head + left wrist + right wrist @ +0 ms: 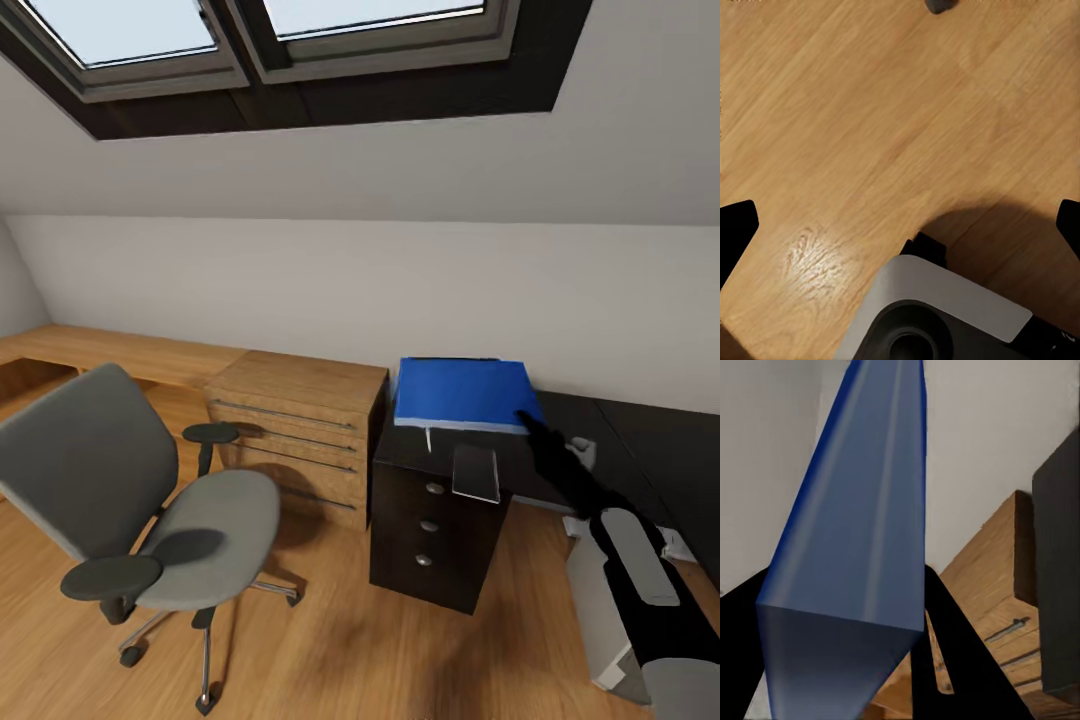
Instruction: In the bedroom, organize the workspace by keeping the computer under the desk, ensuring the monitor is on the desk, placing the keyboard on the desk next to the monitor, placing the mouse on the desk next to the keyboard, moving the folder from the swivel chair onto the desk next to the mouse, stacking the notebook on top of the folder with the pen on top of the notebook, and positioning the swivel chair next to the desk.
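The folder (462,394), flat and bright blue with a paler front edge, sits pinched at its near right corner in the right gripper (530,418), held level just over the black drawer unit (432,520) and the near end of the matt black desk (640,440). Whether it touches the top below, I cannot tell. In the right wrist view the folder (855,555) looms huge, a smooth glossy blue slab with a translucent pale end, and the two black fingers (960,660) close on it from either side — jaws narrow, clamped on the folder. Behind it there, a white wall and the light-wood drawer chest (990,577).

Out from the grip in the head view: a grey notebook (476,472) lies on the drawer unit's top, overhanging its front edge, just in front of the folder. A thin pale stick, perhaps the pen (429,438), lies beside it. The unit has three silver knobs. To its left stands the light-wood drawer chest (300,430) with slim metal rails.

The swivel chair (150,500), grey upholstered with black padded armrests and a chrome star base, stands well apart on the left, seat bare.

The left wrist view gives wood-grain floor (870,135), the left gripper's (900,225) black fingertips (735,229) spread wide at the edges, nothing between them, and the robot's grey-and-white base (937,315) below.

Overhead, a sloped white wall and a dark-framed skylight (280,40).
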`<state>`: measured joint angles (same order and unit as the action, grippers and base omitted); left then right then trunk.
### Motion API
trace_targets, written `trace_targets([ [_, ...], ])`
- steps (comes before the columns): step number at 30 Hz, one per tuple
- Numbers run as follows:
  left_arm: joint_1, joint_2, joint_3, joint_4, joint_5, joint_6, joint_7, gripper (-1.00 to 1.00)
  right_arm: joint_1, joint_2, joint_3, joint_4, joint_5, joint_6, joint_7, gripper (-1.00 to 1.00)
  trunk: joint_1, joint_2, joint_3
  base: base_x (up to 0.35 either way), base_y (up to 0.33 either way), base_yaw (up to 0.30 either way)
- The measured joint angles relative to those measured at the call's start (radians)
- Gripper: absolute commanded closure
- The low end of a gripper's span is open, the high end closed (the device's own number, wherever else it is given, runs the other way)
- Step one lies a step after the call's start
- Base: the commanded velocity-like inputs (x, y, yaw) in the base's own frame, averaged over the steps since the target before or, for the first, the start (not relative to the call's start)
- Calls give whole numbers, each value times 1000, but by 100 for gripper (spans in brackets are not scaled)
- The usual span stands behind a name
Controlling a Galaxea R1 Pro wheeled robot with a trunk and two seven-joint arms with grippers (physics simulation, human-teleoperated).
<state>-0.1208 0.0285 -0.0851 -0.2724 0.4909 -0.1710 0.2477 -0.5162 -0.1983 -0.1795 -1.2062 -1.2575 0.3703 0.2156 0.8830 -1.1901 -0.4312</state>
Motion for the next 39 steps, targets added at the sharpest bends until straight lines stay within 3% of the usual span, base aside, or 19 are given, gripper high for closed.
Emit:
trace_targets([
  [1,0,0,0,0,0,0,0,-100,0,10,0,0,1,-38,-8,100,0,0,0,0,0,0],
  [2,0,0,0,0,0,0,0,-100,0,51,0,0,4,-193,-92,100,0,0,0,0,0,0],
  [4,0,0,0,1,0,1,0,-100,0,99,-3,1,5,-399,-206,100,0,0,0,0,0,0],
  [6,0,0,0,1,0,1,0,-100,0,122,0,32,0,-586,-242,100,0,0,0,0,0,0],
  [7,0,0,0,1,0,1,0,-100,0,125,1,37,0,-607,-244,100,0,0,0,0,0,0],
  [10,0,0,0,1,0,1,0,-100,0,135,2,54,-3,-668,-247,100,0,0,0,0,0,0],
  [14,0,0,0,1,0,1,0,-100,0,138,4,99,-9,-687,-251,100,0,0,0,0,0,-4],
  [23,0,-18,-2,1,-2,-1,0,-100,0,180,2,141,-15,-804,-249,100,0,0,5,0,0,-196],
  [27,0,-26,-2,1,-3,-17,-1,-100,0,183,3,146,-18,-819,-250,100,0,0,6,0,0,-285],
  [31,0,-30,-1,1,-2,-35,-1,-100,-1,183,3,210,-31,-820,-250,100,0,0,6,0,0,-292],
  [35,0,-30,-1,1,-2,-37,-1,-100,-2,182,3,225,-102,-821,-248,100,0,0,6,0,0,-292],
  [39,0,-30,-1,1,-2,-37,-1,-100,-2,182,3,227,-123,-821,-248,100,0,0,6,0,0,-292],
])
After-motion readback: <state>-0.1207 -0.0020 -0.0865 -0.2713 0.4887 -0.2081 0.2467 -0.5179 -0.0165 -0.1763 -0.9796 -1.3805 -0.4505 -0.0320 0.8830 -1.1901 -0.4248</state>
